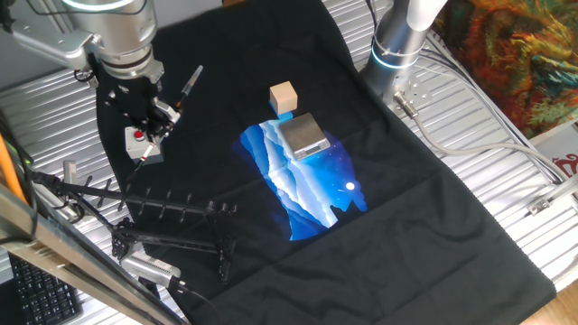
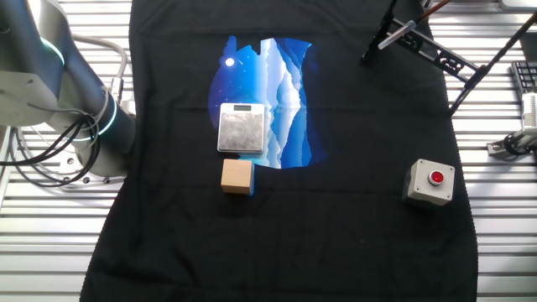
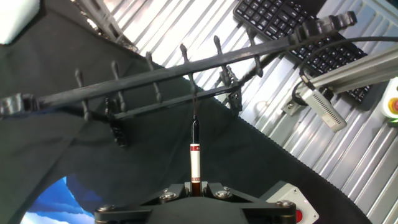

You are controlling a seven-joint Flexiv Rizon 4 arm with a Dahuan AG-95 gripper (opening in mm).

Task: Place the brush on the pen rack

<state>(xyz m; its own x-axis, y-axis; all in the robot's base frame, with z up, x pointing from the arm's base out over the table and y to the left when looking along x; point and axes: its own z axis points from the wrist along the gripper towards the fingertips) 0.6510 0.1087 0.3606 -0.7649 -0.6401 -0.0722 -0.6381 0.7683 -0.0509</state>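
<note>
My gripper (image 1: 155,116) is shut on the brush (image 1: 188,89) and holds it in the air above the left part of the black cloth. The brush slants up and to the right. In the hand view the jaws (image 3: 195,188) clamp the brush (image 3: 194,155) partway along. Its pale band and black tip point toward the pen rack (image 3: 186,70), a black frame with a row of short upright pegs. The rack lies at the cloth's front left corner in one fixed view (image 1: 172,217) and at the top right in the other fixed view (image 2: 419,46). The gripper is outside that view.
A grey box with a red button (image 1: 140,144) sits under the gripper; it also shows in the other fixed view (image 2: 430,180). A wooden cube (image 1: 283,97) and a silver scale (image 1: 302,135) are mid-cloth. A keyboard (image 3: 280,18) and cables lie beyond the rack.
</note>
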